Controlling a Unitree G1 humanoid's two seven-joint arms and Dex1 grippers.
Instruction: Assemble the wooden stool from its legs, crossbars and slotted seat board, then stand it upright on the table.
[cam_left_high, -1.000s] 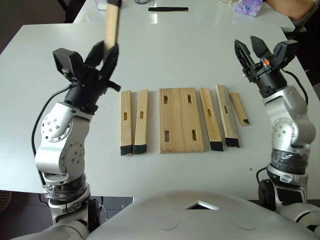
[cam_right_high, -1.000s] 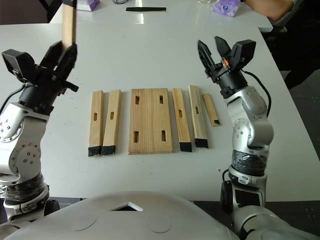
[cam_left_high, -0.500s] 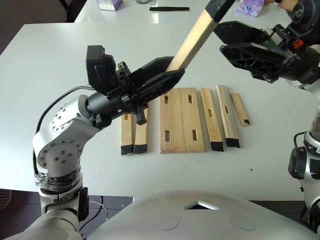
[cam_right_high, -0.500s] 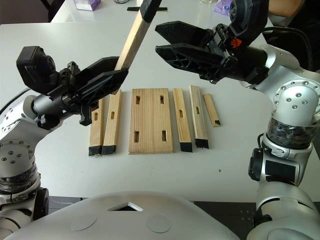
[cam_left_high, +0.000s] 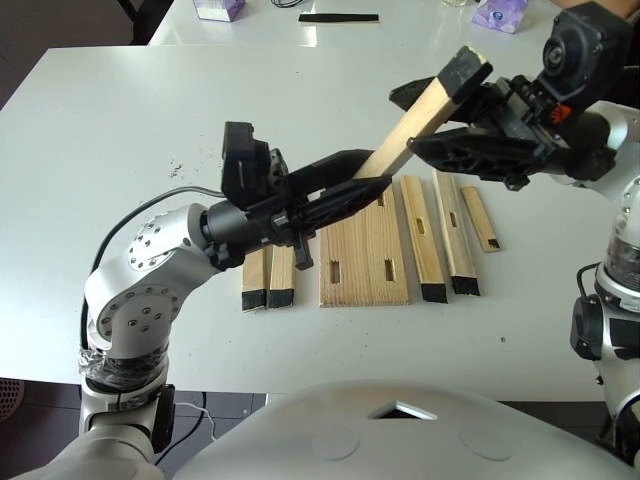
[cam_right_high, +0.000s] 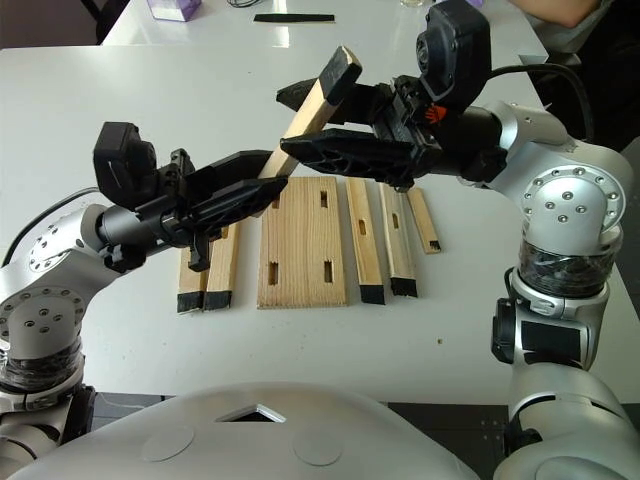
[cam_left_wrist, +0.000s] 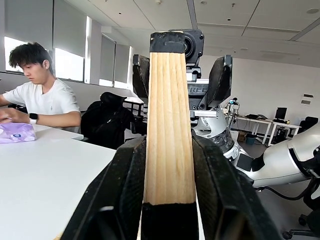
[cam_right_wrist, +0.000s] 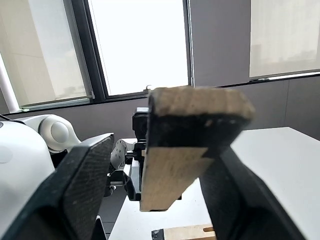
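Left hand: we see the left hand clamped on the lower part of a wooden crossbar, raised above the desk over the far left corner of the seat board.
Held crossbar: the held crossbar slants up and toward the robot's right, with its black-capped end uppermost. In the left wrist view its grain runs straight up between the two dark fingers.
Right hand: the right hand reaches in from the right with its fingers apart, one on each side of the held crossbar's upper part. We cannot tell whether either finger touches the wood.
Seat board: the seat board lies flat mid-desk with four slots facing up.
Left of board: we count two legs lying side by side just beside the board. Their black-capped ends are nearest the robot and their far ends are hidden under the left arm.
Right of board: a first leg and a second leg lie parallel, each slotted, with black caps toward the robot.
Crossbar: a short crossbar lies just beyond the second leg, at the outer right.
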